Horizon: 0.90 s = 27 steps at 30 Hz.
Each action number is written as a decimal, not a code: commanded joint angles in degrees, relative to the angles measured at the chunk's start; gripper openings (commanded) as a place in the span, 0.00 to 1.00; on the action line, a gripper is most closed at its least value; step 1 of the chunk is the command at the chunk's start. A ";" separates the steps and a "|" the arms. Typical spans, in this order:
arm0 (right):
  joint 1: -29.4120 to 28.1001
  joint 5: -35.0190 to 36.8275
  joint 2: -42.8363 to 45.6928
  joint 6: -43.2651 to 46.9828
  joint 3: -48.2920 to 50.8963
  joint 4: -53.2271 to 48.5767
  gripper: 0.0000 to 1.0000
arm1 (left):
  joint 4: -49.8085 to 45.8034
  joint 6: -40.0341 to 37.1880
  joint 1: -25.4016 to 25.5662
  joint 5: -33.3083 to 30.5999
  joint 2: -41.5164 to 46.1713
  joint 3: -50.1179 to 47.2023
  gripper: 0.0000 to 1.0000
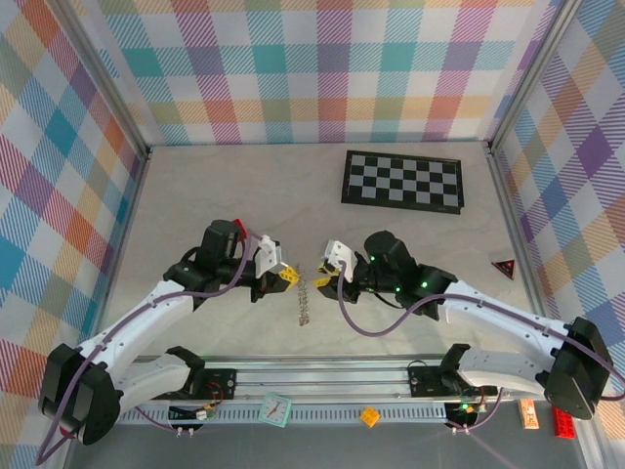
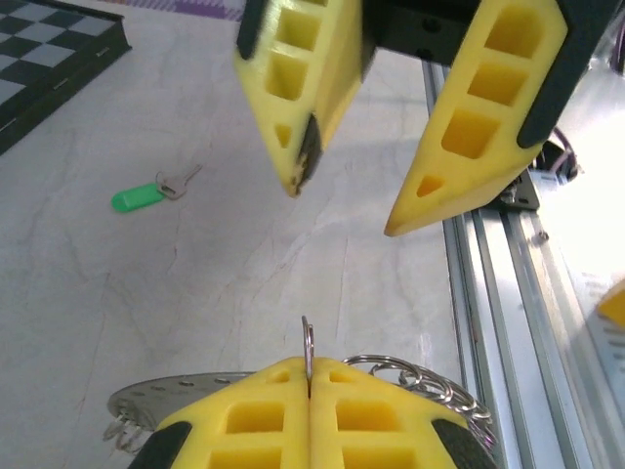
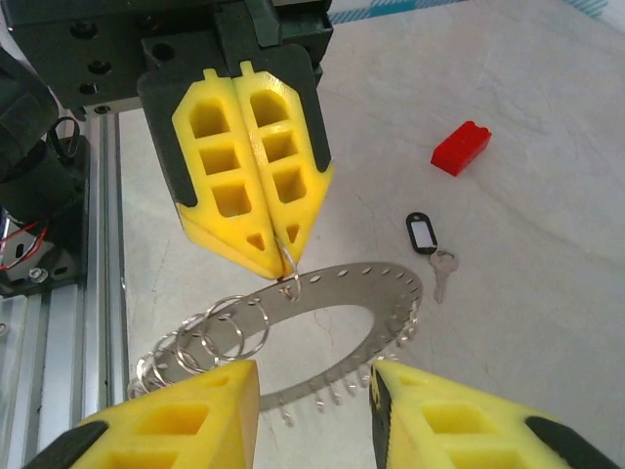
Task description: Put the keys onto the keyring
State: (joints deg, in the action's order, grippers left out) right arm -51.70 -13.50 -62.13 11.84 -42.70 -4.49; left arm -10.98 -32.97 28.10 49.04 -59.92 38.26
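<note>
Over the counter (image 1: 195,195), near its middle, the left fingers (image 1: 287,277) clamp the stiff, flat silvery metal keyring (image 1: 303,305); the right fingers (image 1: 323,284) stand apart beside it. Left wrist: green-headed silver key (image 2: 148,193) lies on the counter. Right wrist: black-headed silver key (image 3: 439,266) likewise.

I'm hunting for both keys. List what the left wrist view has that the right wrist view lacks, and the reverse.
Left wrist: the green key, plus a chessboard corner. Right wrist: the black key and a red block. Both: the keyring, pinched by the shut left gripper, and the open right gripper.
</note>
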 commanded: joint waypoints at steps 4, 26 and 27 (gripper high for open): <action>-0.14 -1.02 -1.61 -4.36 -0.21 2.30 0.30 | 15.36 11.64 0.64 3.97 1.65 -3.14 0.00; 1.52 33.73 -3.68 -44.27 -0.43 -9.78 0.35 | 3.53 33.12 0.64 -10.72 -5.47 8.37 0.00; 1.51 32.87 -3.86 -44.49 -0.29 -9.54 0.35 | 4.80 34.31 0.65 -10.18 -5.36 7.83 0.00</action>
State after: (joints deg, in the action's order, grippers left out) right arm -50.30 15.75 -65.30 -23.03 -42.61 -10.02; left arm -4.75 -5.76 28.10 39.24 -65.32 44.53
